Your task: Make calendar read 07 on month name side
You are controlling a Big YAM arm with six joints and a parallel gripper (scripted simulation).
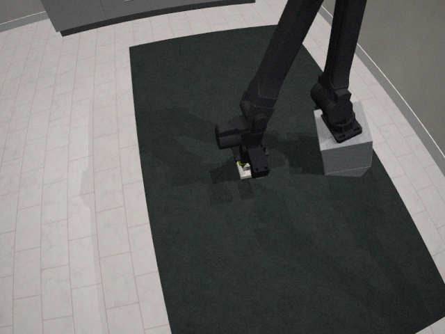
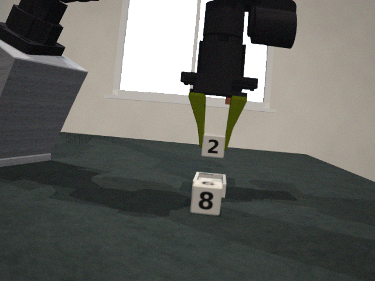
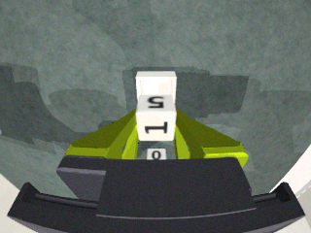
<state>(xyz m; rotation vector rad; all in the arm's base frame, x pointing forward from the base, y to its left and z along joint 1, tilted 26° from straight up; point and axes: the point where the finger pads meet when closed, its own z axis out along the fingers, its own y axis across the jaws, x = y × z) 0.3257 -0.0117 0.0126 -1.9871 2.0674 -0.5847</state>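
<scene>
My gripper (image 2: 212, 146) is shut on a white digit cube (image 2: 212, 146) and holds it in the air, its side facing the exterior camera reading 2. In the wrist view this cube (image 3: 155, 118) shows a 5 and a 1 between the green fingers. Straight below lies the small white tray (image 2: 211, 177) on the dark mat. A second white cube (image 2: 205, 199), showing 8, stands at the tray's near end. I cannot tell whether it is inside the tray or just in front of it. From above, the wrist hides most of the tray (image 1: 244, 171).
The arm's grey base block (image 1: 345, 143) stands on the mat to the right of the tray, and also shows at the left in the exterior view (image 2: 30, 105). The mat's edge and a tiled floor (image 1: 65, 179) lie to the left. A grey cabinet (image 1: 125, 10) stands far behind.
</scene>
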